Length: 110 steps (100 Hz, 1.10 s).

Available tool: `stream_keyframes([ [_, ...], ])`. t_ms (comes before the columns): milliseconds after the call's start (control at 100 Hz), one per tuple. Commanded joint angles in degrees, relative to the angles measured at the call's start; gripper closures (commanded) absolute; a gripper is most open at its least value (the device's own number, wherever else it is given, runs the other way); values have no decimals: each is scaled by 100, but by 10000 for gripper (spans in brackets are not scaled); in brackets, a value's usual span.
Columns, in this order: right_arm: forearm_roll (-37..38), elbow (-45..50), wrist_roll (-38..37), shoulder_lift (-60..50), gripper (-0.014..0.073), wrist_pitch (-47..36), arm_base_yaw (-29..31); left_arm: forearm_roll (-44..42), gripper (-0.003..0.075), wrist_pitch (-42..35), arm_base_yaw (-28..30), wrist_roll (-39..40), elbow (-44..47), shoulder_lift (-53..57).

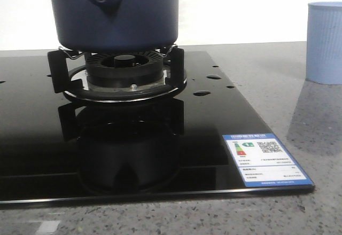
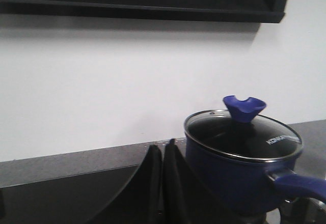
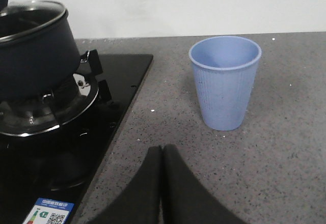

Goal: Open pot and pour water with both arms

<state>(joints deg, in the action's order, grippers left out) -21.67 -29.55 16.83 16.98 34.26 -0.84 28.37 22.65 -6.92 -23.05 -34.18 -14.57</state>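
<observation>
Opening step not yet begun. The pot (image 1: 113, 13) sits on the burner stand (image 1: 120, 72) of the black hob (image 1: 133, 155), its glass lid (image 2: 243, 135) on and blue knob (image 2: 244, 108) untouched. The left gripper (image 2: 162, 183) and right gripper (image 3: 162, 183) each show jaws pressed together, holding nothing. The next move calls for parting one pair of jaws over the knob. Water drops (image 1: 212, 77) lie on the hob. The pale blue cup (image 3: 225, 81) stands well apart on the grey worktop (image 3: 265, 152), leaving open room between.
</observation>
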Motion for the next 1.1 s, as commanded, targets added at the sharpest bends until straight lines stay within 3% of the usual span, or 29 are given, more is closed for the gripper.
stream_keyframes([
  [0,-7,-606,322,505,653,-54,-71,-130,741,-303,-347,-30,-318,-331],
  [270,-34,-977,322,962,648,-205,-190,-180,738,-282,-703,-30,-482,-991],
  [360,-211,-977,322,976,592,-205,-190,-21,708,-276,-703,-30,-482,-1184],
  [480,-527,-977,322,989,412,-215,-190,302,548,-276,-703,-83,-482,-1442],
  [580,-596,-977,322,989,230,-275,-190,629,334,-310,-703,-257,-482,-1654],
  [670,-596,-977,322,989,179,-338,-190,896,208,-380,-703,-515,-482,-1821],
  [820,-596,-977,322,989,182,-428,-190,1773,228,-485,-717,-1245,-482,-2209],
  [1090,-610,-977,322,989,182,-478,-190,3795,230,-585,-1154,-3606,-995,-3187],
])
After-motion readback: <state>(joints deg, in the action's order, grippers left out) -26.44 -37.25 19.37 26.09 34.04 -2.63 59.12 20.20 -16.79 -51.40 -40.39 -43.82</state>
